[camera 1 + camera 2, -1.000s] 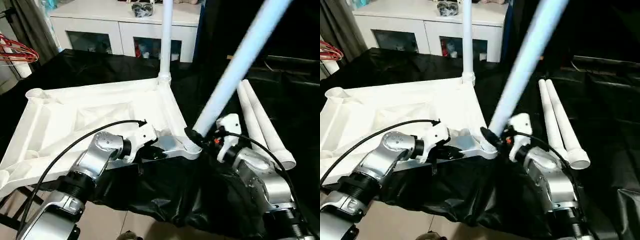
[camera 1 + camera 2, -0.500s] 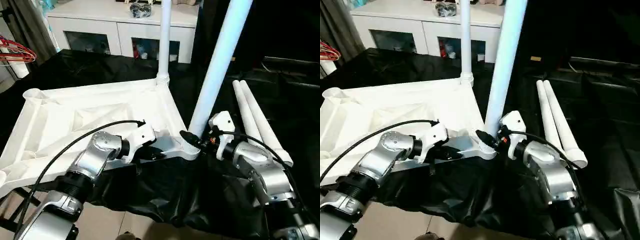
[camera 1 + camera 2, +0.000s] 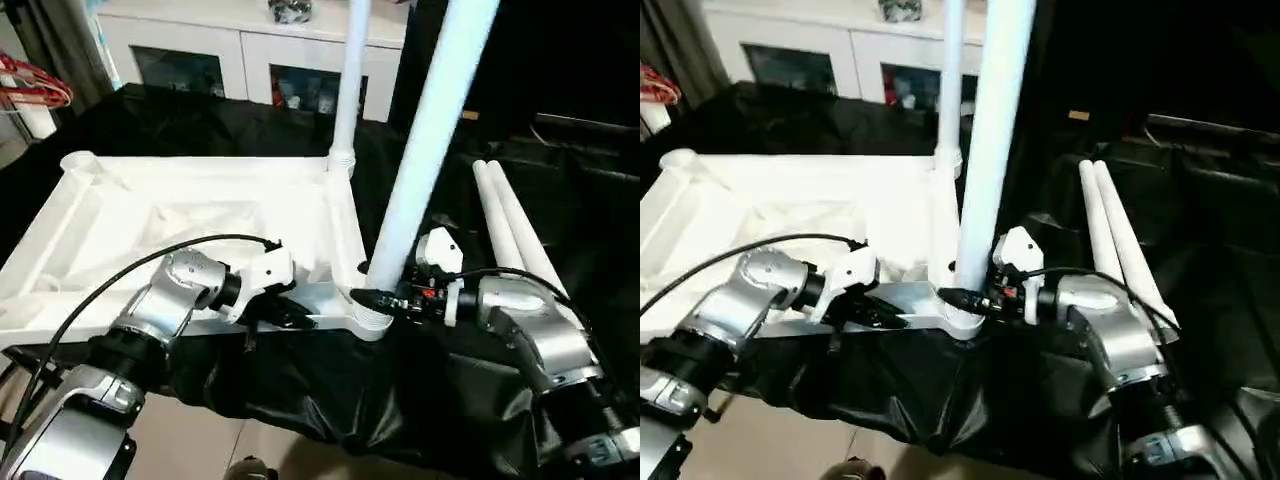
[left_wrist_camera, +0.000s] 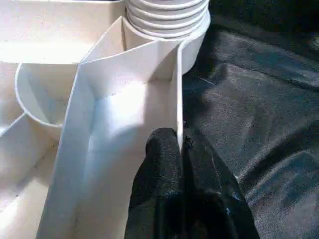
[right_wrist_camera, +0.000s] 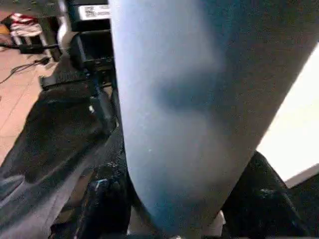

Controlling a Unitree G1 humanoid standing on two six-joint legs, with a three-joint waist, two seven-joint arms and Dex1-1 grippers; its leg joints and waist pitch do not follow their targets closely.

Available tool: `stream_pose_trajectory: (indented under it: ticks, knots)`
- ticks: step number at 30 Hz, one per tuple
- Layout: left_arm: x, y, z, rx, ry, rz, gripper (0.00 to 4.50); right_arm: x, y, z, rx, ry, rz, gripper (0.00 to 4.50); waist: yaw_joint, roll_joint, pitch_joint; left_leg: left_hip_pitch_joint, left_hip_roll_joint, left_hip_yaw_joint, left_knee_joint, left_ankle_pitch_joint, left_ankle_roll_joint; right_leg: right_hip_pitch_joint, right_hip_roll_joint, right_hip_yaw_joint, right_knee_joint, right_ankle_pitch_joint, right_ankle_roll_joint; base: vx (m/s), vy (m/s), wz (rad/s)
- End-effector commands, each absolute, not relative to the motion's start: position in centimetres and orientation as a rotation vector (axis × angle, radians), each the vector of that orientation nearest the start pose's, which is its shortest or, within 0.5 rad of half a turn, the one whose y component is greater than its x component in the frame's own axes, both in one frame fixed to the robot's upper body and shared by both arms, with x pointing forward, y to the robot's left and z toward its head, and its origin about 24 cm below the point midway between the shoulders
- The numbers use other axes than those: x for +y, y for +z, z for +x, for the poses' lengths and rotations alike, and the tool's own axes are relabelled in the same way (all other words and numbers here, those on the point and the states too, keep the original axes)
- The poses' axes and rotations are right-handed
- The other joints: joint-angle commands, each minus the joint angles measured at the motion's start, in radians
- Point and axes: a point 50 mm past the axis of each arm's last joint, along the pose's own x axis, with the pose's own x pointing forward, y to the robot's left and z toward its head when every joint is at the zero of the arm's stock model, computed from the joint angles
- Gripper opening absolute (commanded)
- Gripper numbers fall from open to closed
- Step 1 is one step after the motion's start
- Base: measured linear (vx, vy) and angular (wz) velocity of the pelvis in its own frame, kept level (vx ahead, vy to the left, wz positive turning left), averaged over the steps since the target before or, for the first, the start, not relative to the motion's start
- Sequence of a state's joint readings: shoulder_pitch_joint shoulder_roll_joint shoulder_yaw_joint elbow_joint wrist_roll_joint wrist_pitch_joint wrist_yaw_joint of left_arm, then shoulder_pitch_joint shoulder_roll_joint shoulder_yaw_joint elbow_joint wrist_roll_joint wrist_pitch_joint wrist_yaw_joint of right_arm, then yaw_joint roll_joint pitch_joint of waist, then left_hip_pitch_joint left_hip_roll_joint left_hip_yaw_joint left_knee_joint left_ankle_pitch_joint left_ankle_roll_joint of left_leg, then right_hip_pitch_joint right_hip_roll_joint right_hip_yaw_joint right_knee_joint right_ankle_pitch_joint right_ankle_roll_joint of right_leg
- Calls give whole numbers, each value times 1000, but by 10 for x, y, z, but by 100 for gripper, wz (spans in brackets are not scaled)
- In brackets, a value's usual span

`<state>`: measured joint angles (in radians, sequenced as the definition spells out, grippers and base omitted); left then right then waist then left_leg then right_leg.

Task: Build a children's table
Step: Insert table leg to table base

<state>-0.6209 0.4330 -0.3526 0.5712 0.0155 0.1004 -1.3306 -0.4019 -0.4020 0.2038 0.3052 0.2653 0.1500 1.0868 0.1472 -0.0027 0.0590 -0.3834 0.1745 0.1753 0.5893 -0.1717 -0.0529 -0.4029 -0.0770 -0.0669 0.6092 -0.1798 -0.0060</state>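
Two long white tapered tube legs (image 3: 515,235) lie on black cloth (image 3: 330,385) beside the upturned white ribbed plastic tabletop (image 3: 180,225). Left gripper (image 4: 180,144) pinches its edge wall. Right gripper (image 3: 375,298) clasps a third leg (image 3: 425,150), steeply tilted a second ago, upright now in the near corner socket. No writing is legible.
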Motion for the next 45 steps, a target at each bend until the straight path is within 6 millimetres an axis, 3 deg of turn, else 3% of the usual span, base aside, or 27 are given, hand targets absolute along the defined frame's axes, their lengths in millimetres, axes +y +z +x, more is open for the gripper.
stream_pose_trajectory:
  ticks: [1,5,6,10,13,14,15,19,22,25,27,32,33,36,40,45]
  knots:
    - [139,78,321,443,-1463,522,0,-154,29,281,425,1208,-120,189,-4,7,-40,25,65,-28,-94,-371,4,30,-88,55,-87,-331,-198,0,0,0]
    - [134,84,333,384,-1344,480,0,-152,33,299,364,1051,-79,189,-6,5,-35,26,64,-28,-96,-387,-4,26,-91,55,-92,-389,-197,0,0,0]
    - [132,86,335,373,-1320,464,0,-151,33,304,358,999,-66,189,-9,3,-32,28,64,-33,-98,-412,-19,26,-95,53,-97,-446,-189,0,0,0]
    - [117,96,340,322,-1219,421,0,-148,31,321,344,799,-73,189,-18,2,-24,23,66,-40,-103,-426,-36,25,-98,52,-101,-505,-172,0,0,0]
    - [113,99,341,306,-1185,416,0,-148,29,325,345,748,-80,189,-25,-3,-23,24,63,-35,-99,-403,-25,22,-97,56,-104,-476,-174,0,0,0]
    - [101,106,345,271,-1103,397,0,-144,25,335,373,617,-46,188,-29,0,-23,21,63,-34,-100,-382,-22,23,-97,57,-98,-450,-188,0,0,0]
    - [101,106,345,271,-1103,397,0,-144,25,335,373,617,-46,188,-33,0,-24,18,63,-34,-100,-370,-23,26,-97,55,-95,-436,-195,0,0,0]
    - [78,113,342,229,-1001,376,0,-134,19,346,423,477,-11,188,-39,-1,-30,13,61,-26,-94,-279,-5,34,-88,53,-84,-292,-227,0,0,0]
    - [69,110,337,230,-999,381,0,-128,19,348,431,469,5,188,-38,-1,-35,5,57,-23,-87,-185,31,43,-83,51,-71,-148,-248,0,0,0]
    - [66,104,331,239,-1015,380,0,-122,19,349,430,491,-3,188,-40,-1,-36,5,55,-21,-82,-145,61,47,-80,49,-63,-64,-266,0,0,0]
    - [67,103,330,249,-1006,389,0,-120,19,349,425,502,-17,188,-42,1,-36,9,58,-20,-83,-162,63,46,-81,49,-64,-80,-271,0,0,0]
    - [72,102,331,259,-983,419,0,-115,26,352,360,523,-30,188,-49,5,-32,14,60,-22,-90,-250,26,42,-84,52,-77,-204,-251,0,0,0]
    - [72,102,331,259,-982,421,0,-115,27,353,349,523,-23,223,-49,4,-32,13,60,-22,-90,-250,25,42,-83,52,-77,-200,-250,0,0,0]
    - [76,100,331,262,-987,434,0,-112,38,355,288,562,19,261,-50,6,-37,13,59,-21,-88,-224,32,45,-80,52,-71,-138,-260,0,0,0]
    - [80,98,330,255,-999,459,0,-109,45,353,241,651,3,292,-47,3,-42,11,60,-19,-82,-182,54,50,-81,51,-64,-71,-278,0,0,0]
    - [87,95,328,257,-1054,466,0,-112,59,350,183,757,14,336,-41,6,-43,12,59,-17,-77,-144,84,50,-80,50,-58,-31,-289,0,0,0]
